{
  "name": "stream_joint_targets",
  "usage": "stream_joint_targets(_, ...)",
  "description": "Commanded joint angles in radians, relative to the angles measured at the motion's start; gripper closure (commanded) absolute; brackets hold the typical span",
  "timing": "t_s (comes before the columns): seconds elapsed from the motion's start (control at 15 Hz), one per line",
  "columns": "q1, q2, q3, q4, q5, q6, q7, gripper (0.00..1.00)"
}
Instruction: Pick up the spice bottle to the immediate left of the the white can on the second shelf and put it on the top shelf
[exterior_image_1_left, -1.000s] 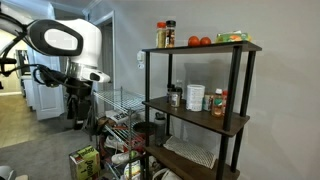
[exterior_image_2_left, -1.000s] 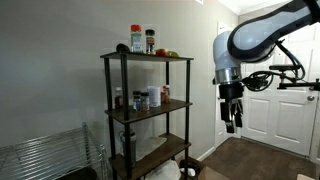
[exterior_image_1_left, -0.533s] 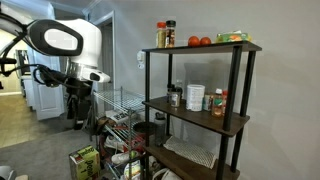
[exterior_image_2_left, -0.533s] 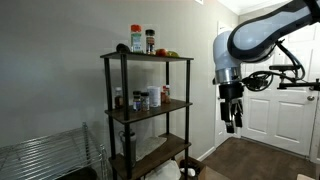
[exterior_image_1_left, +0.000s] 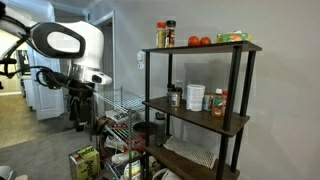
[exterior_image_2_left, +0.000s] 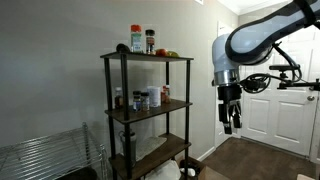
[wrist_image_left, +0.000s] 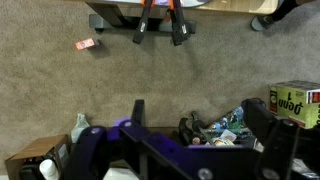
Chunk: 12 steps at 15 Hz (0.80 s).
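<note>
well apart from the spice bottle (exterior_image_1_left: 175, 97) on the second shelf (exterior_image_1_left: 232, 121), the fingers (wrist_image_left: 137, 113) hang wide open, empty.

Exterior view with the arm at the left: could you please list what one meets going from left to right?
Black Robotiq gripper, silver wire rack, small dark spice bottle with a black cap, plain white can, red-capped bottle.

Across the room the spice bottle (exterior_image_1_left: 174, 97) is a dark speck at mid-frame, its label too small to read. The rack (exterior_image_2_left: 124, 130) runs off the bottom edge. In the wrist view, a green box (wrist_image_left: 297, 103) is cut by the right edge.
</note>
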Motion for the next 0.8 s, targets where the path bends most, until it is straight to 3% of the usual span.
stream_joint_targets(0.0, -0.028, 0.113, -0.019, 0.015, -0.008, 0.126, -0.060, 0.00)
stream_joint_targets(0.33, -0.030, 0.274, -0.075, 0.059, 0.025, 0.356, -0.159, 0.00)
stream_joint_targets(0.73, -0.021, 0.385, -0.123, 0.105, 0.110, 0.474, -0.286, 0.00)
